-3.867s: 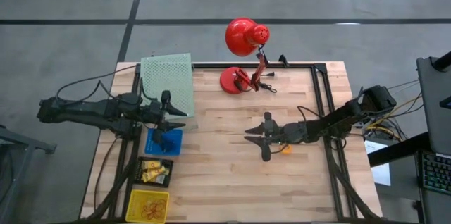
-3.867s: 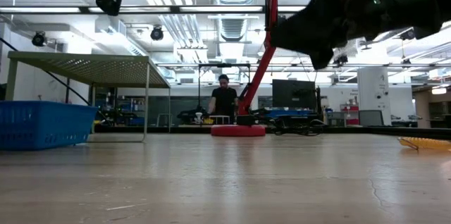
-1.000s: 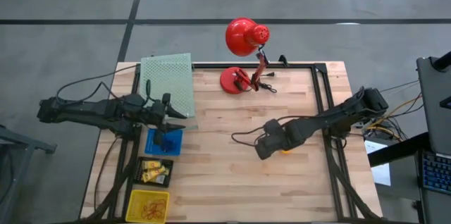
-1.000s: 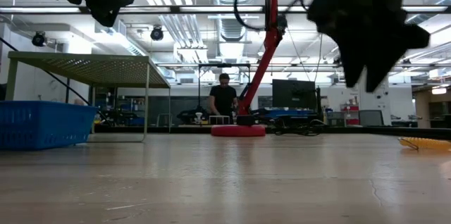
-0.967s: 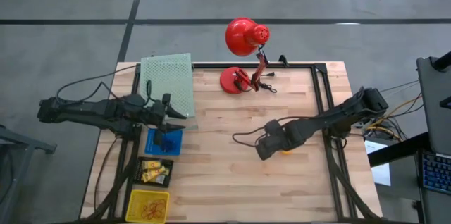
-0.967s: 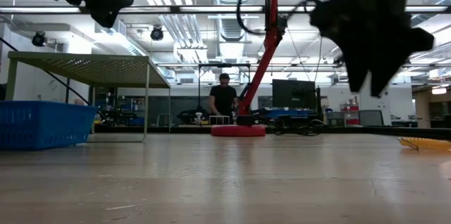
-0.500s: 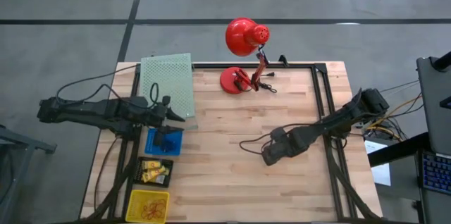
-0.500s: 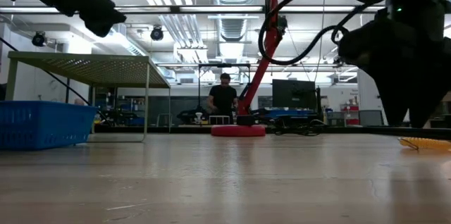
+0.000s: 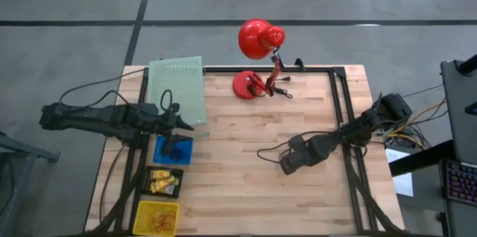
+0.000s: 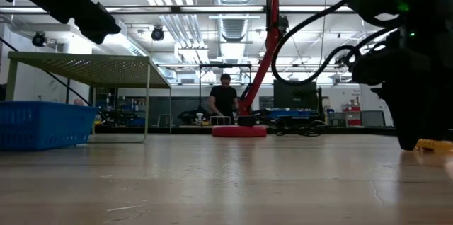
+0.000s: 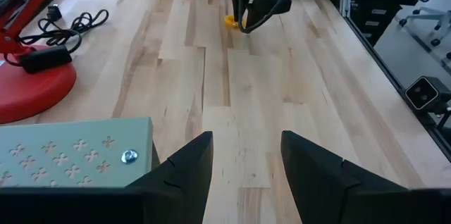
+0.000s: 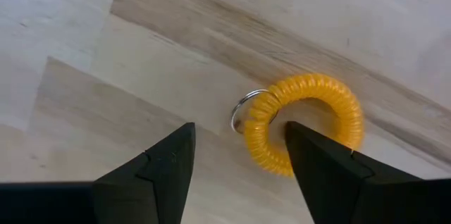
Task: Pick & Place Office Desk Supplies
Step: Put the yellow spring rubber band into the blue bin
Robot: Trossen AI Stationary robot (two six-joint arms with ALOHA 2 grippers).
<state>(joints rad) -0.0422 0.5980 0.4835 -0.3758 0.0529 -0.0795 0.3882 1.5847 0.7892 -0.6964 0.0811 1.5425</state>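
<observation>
An orange coiled ring (image 12: 328, 94) with a small metal key ring (image 12: 239, 108) on it lies flat on the wooden table (image 9: 246, 192), right of centre. My right gripper (image 12: 239, 131) points straight down over it, open. The key ring is between the fingers, and one finger (image 12: 317, 168) covers part of the coil. From above, the right gripper (image 9: 291, 164) hides the coil. The low view shows the coil (image 10: 433, 143) beside the gripper's lower end. My left gripper (image 11: 243, 175) is open and has nothing in it. It hangs at the table's left, by the blue bin (image 9: 173, 150). My right gripper comes at the orange coil from above, pointing down, fingers spread. One finger stands over the coil's edge (image 12: 282, 129) next to the key ring. Whether it touches the coil I cannot tell. The coil lies flat on the table.
A red desk lamp (image 9: 253, 58) with its cable stands at the far edge. A green mesh shelf (image 9: 177, 88), a black tray of yellow pieces (image 9: 164, 181) and a yellow tray (image 9: 156, 216) line the left side. A person (image 10: 225, 97) stands far behind the table.
My right gripper has come down toward the table and moved a little toward its right and near edges, ending over the orange coil. My left gripper has tipped its fingers somewhat downward without leaving its place.
</observation>
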